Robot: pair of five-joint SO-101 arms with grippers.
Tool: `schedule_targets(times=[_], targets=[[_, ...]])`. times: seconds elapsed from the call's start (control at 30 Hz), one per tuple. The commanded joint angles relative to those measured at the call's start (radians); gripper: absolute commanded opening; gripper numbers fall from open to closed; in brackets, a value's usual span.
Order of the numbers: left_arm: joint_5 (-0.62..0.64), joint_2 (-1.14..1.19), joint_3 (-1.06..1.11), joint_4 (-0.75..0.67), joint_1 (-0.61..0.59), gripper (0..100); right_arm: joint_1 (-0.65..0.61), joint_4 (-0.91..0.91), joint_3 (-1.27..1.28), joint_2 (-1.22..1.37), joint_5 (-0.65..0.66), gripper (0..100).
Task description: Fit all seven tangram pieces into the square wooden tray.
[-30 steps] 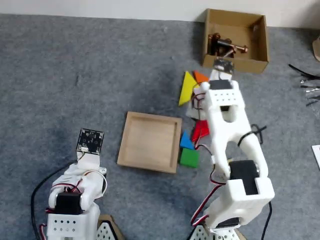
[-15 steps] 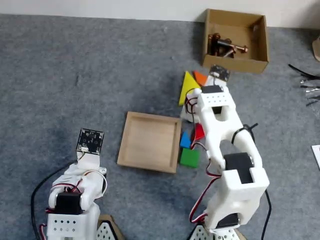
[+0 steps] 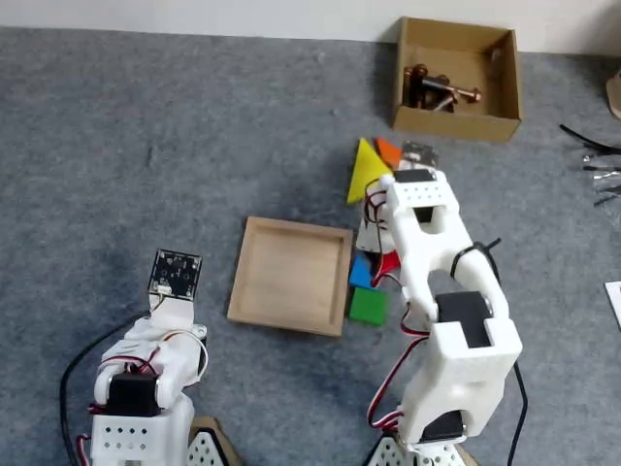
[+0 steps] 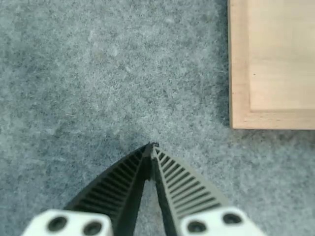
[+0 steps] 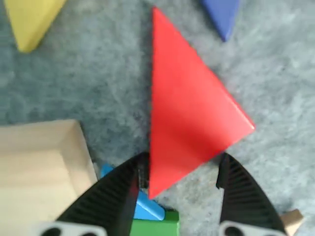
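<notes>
Wooden and square, the tray [image 3: 291, 275] lies flat on the grey carpet [image 3: 146, 126]. All the pieces I can see lie on the carpet to the right of the tray. The blue triangle [image 3: 361, 273] is just beside the tray's right wall. The green square [image 3: 368, 306] sits by the tray's near right corner, right next to the blue triangle. The red triangle [image 3: 388, 260] lies a bit farther right of the tray, beside the blue one. The yellow triangle [image 3: 366, 167] and the orange piece [image 3: 389, 149] lie side by side past the tray's far right corner. Farther out that way stands a box [image 3: 454, 126] with metal bits in it.

My right gripper [image 5: 179, 182] is down low over the red triangle. Its jaws stand wide, one on each side of the red corner that points at the green square. The finger [image 5: 118, 196] on the tray side is just beside the red edge, and the other finger is a little apart from it. A dark blue piece [image 5: 221, 12] lies on the side of the red triangle away from the tray.

My left gripper [image 4: 151, 147] hangs over the carpet to the left of the tray, near its near left corner. Its jaws are pressed together with nothing between them.
</notes>
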Motion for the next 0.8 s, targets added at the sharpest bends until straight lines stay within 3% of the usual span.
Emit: schedule_targets(times=[0.0,0.43,0.57,0.77], targets=[[-0.009,-0.005,0.019,0.003,-0.01,1,0.013,0.051,-0.007,-0.021,0.083,22.1],[-0.009,-0.005,0.019,0.003,-0.01,1,0.097,0.117,-0.033,-0.027,0.241,22.1],[-0.009,-0.005,0.019,0.003,-0.01,1,0.151,0.151,-0.102,-0.027,0.245,22.1],[-0.009,-0.005,0.019,0.003,-0.01,1,0.134,0.269,-0.225,-0.027,0.247,22.1]])
